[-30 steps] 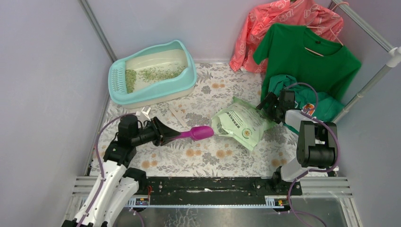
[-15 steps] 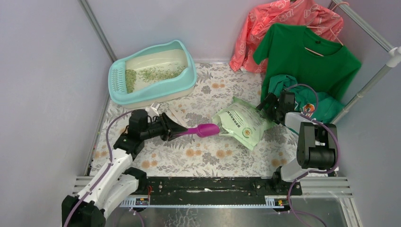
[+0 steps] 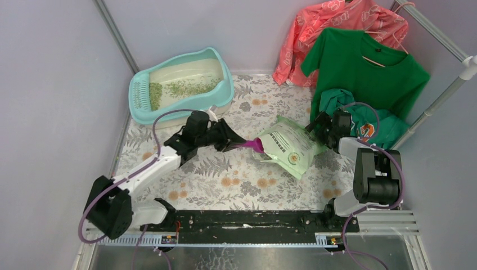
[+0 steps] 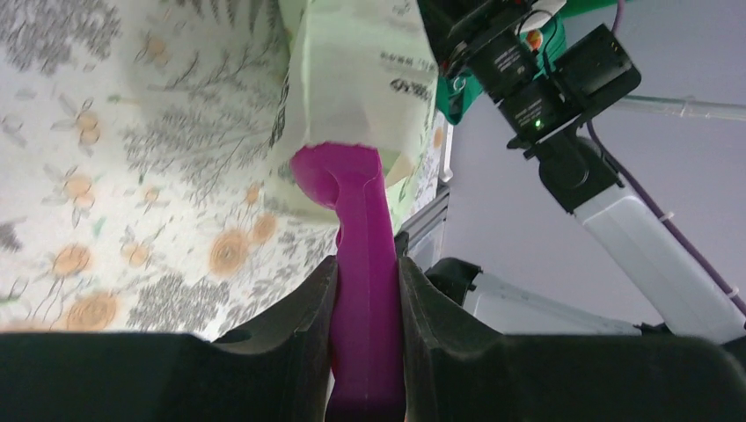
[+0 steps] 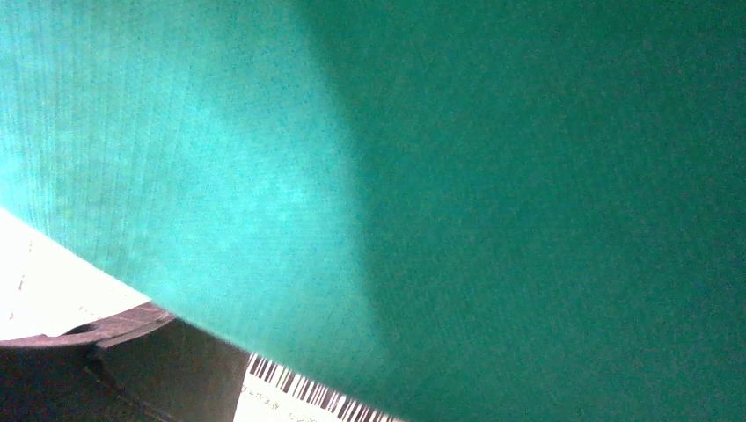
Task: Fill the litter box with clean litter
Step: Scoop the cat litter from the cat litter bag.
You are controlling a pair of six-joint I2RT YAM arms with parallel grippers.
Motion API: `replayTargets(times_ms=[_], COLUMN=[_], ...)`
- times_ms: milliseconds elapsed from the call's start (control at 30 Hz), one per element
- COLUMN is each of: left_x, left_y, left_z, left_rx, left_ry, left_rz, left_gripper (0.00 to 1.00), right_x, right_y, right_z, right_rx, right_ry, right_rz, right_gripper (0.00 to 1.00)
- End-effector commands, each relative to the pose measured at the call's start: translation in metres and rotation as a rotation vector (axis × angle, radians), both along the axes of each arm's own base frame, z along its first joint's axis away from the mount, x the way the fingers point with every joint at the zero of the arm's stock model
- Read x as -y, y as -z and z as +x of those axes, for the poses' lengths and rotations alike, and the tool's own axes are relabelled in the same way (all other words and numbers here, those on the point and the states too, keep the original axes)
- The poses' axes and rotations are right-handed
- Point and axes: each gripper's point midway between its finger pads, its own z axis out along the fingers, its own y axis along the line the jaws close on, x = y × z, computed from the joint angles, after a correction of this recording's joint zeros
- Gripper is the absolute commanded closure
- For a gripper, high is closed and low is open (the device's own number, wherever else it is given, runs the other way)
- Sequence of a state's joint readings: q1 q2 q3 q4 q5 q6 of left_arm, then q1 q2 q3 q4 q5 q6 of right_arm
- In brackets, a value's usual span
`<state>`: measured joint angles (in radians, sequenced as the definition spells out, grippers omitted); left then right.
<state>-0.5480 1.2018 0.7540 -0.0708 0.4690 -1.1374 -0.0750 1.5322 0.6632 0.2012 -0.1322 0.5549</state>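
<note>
The turquoise litter box [image 3: 226, 90] stands at the back left, with pale-green clean litter [image 3: 188, 87] spread across its cream basin. My left gripper [image 3: 232, 142] is shut on the handle of a purple scoop [image 3: 252, 145]. In the left wrist view the gripper [image 4: 365, 281] clamps the scoop [image 4: 350, 202], whose head is partly hidden inside the mouth of the light green bag [image 4: 361, 79]. My right gripper [image 3: 318, 127] is at the bag's [image 3: 289, 147] far right corner and is wide open. In the right wrist view, the bag's barcode [image 5: 299, 391] shows beside one dark finger [image 5: 158, 360].
A green shirt [image 3: 365, 67] and a pink garment [image 3: 337, 28] hang on a rack at the back right. Teal cloth [image 3: 371, 121] lies under the right arm and fills the right wrist view [image 5: 440, 176]. White strips [image 3: 211, 135] lie on the floral tablecloth.
My left arm has reached right and farther from its base with the scoop, and the scoop's head has gone from beside the bag into its mouth. The right arm has held still.
</note>
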Motion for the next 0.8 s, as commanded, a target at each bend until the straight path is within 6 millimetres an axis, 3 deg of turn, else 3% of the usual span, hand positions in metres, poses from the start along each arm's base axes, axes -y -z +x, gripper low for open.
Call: replayTargets(times_ms=[0,200,367,600,767], left_x=[0.019,0.02,0.029,0.071,0.088], left_y=[-0.01,0.036,0.044,0.061,0.07], left_z=[0.038,0.042,0.04,0.023,0.019], left_rx=[0.108,-0.007,-0.033,-0.066,-0.072], left_ry=[-0.015,0.031,0.069,0.187,0.203], left_rz=[0.045,0.191,0.193,0.13,0.102], left_gripper=[0.95,0.95,0.95,0.95,0.95], right_x=[-0.005,-0.003,-0.004,-0.005,-0.005], right_y=[0.031,0.033,0.034,0.035,0.037], right_z=[-0.038,-0.043,-0.044,-0.044,-0.044], right_rx=[-0.146,-0.149,-0.143,-0.149,-0.15], right_ry=[0.009,0.014,0.019,0.013,0.013], right_rz=[0.026,0.013,0.017,0.019,0.024], right_gripper=[0.01,0.01,0.01,0.01,0.01])
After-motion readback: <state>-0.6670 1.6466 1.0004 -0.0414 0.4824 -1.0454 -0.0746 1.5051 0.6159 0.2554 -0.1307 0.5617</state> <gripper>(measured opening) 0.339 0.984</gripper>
